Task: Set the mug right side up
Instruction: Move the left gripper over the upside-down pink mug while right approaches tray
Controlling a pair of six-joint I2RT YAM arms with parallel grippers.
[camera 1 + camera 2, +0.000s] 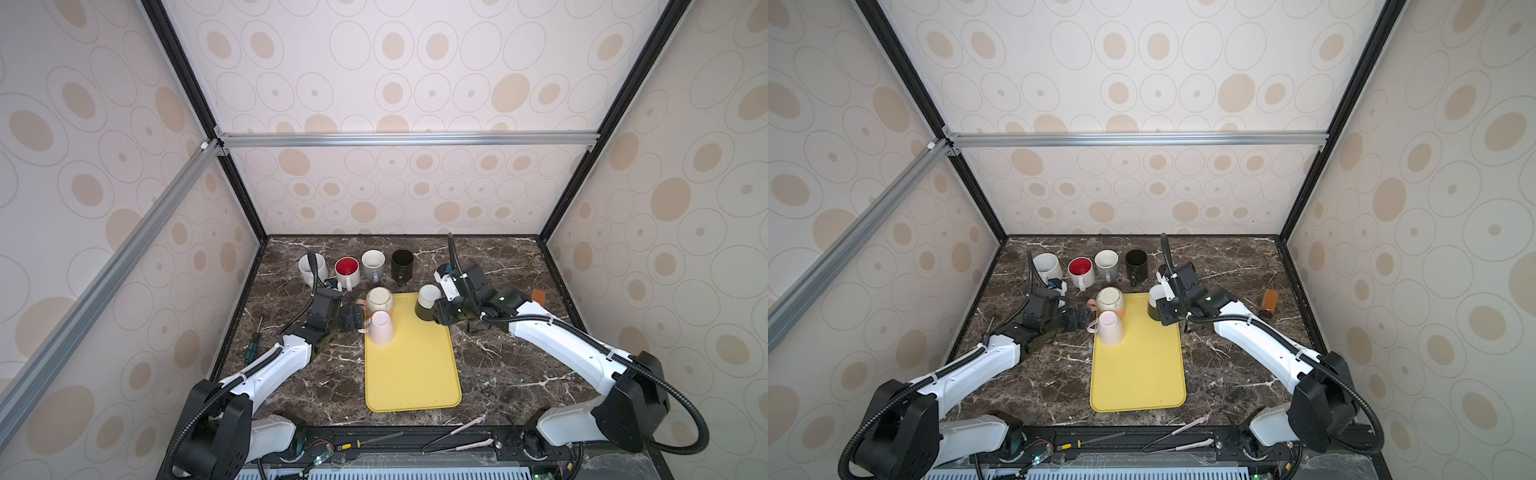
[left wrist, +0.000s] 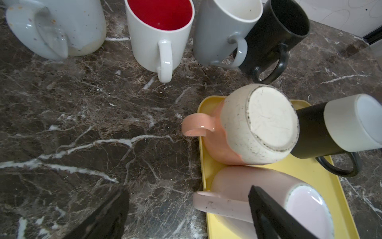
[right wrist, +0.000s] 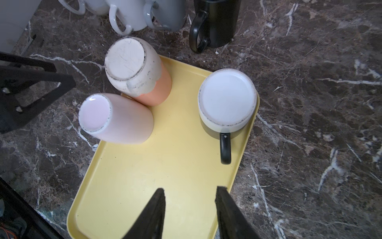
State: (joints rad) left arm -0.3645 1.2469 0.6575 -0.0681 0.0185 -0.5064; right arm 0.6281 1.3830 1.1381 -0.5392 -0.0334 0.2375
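1. Bench (image 1: 498, 365): seven mugs and one yellow tray (image 1: 411, 374).
2. Back row, four upright: white mug (image 1: 312, 268), red-lined mug (image 1: 347, 268), grey mug (image 1: 373, 264), black mug (image 1: 402, 262).
3. On the tray, three inverted: pink mug (image 1: 380, 328), peach mug (image 1: 379, 300), black-and-white mug (image 1: 427, 302).
4. Left hand (image 2: 188, 187): released, spread astride the pink mug's handle.
5. Right hand (image 3: 189, 191): released and empty, near the black-and-white mug's handle.

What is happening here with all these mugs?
Three mugs stand upside down on the yellow tray. The left claw is open at the handle of the pink mug, not gripping it. The right claw, open and empty, hovers near the black-and-white mug. The peach mug stands beside the pink one.
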